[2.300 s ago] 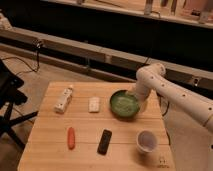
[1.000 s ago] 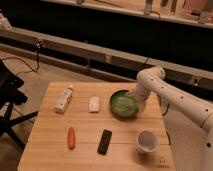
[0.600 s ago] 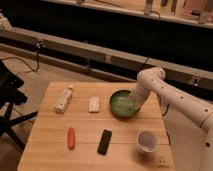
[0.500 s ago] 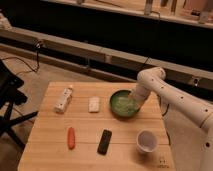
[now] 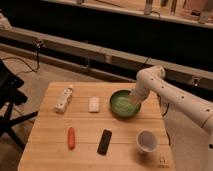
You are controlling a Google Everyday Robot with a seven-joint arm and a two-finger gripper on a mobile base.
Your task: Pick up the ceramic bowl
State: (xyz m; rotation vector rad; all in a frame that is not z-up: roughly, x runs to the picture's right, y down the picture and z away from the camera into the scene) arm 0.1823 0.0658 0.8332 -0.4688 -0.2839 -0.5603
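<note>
The ceramic bowl (image 5: 121, 104) is round, shallow and green with a darker rim, and sits on the wooden table (image 5: 50, 155) at its back right. My gripper (image 5: 134, 100) hangs from the white arm, which comes in from the right. It is above the bowl's right rim, right over the edge of the bowl. The bowl rests flat on the table.
A white cup (image 5: 146, 141) stands at the front right. A black remote-like bar (image 5: 104, 141) and a red-orange item (image 5: 71, 137) lie near the front. A small white block (image 5: 94, 104) and a lying white bottle (image 5: 63, 99) are at the back left. A black chair (image 5: 10, 95) stands left of the table.
The gripper has barely moved and is still above the bowl's right rim. The bowl and other items have not moved.
</note>
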